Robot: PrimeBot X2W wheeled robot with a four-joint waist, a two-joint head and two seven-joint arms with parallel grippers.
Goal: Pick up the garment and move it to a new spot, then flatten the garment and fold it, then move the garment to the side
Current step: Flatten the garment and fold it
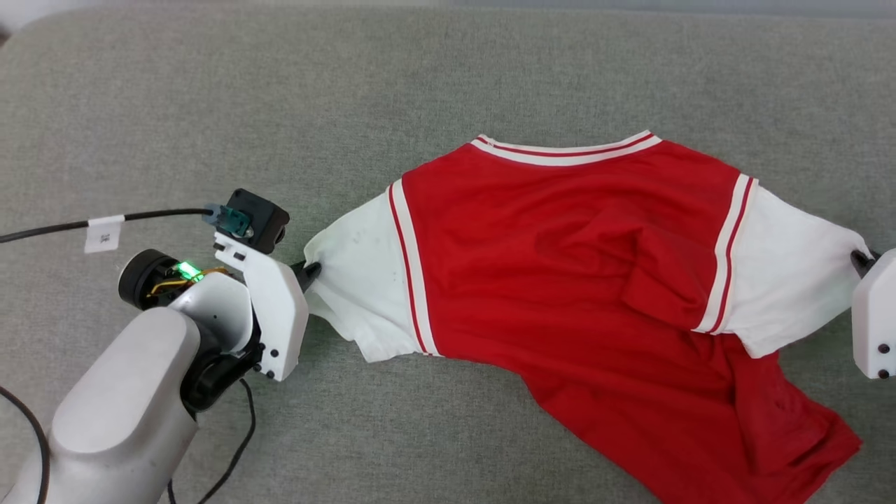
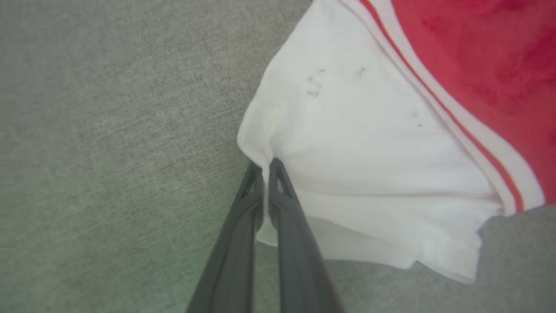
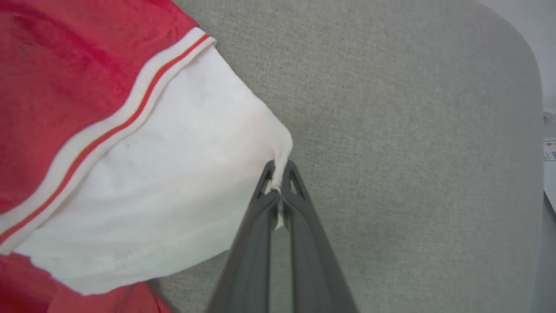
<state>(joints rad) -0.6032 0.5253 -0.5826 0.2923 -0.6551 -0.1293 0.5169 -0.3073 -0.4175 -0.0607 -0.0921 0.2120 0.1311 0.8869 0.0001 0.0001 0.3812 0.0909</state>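
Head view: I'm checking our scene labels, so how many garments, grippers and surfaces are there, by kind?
garment: 1
grippers: 2 (left gripper, right gripper, both shut on the garment)
grey fabric surface: 1
Total: 4

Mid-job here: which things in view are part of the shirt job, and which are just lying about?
Job: garment; left jaws, shut on one white sleeve; right jaws, shut on the other sleeve.
Lying about: black cable with white tag; grey cushion underneath.
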